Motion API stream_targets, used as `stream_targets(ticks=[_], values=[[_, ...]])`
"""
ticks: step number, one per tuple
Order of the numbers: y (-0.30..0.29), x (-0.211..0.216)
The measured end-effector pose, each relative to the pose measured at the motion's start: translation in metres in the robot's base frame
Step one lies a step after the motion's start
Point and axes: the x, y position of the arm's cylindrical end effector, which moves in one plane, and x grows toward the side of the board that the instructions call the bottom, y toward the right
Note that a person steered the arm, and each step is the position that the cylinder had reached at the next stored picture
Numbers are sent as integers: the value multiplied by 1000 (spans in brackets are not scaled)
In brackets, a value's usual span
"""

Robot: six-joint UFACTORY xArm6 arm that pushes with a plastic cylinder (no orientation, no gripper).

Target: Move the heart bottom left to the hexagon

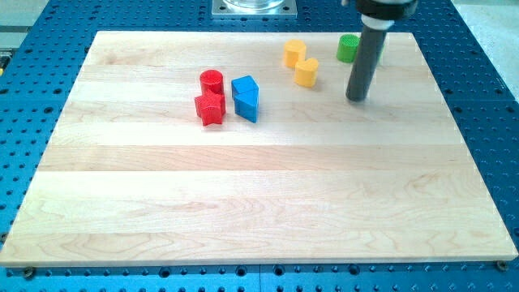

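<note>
A yellow heart block (306, 72) lies near the view's top, right of centre. A yellow hexagon block (294, 53) sits just up and left of it, almost touching. My rod comes down from the view's top right. My tip (356, 98) rests on the board to the right of the heart and slightly below it, about a block's width away, touching no block.
A green block (348, 48) stands behind the rod at the top right, partly hidden. A red cylinder (212, 80) and a red star (210, 109) sit left of centre. Two touching blue blocks (246, 97) lie beside them. The wooden board (259, 195) lies on a blue perforated table.
</note>
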Motion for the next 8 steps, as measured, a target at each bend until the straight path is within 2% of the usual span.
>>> stream_targets(ticks=[1, 3, 4, 5, 6, 8], values=[[-15, 5], [-37, -73], [-50, -73], [-78, -58], [-79, -46], [-99, 19]])
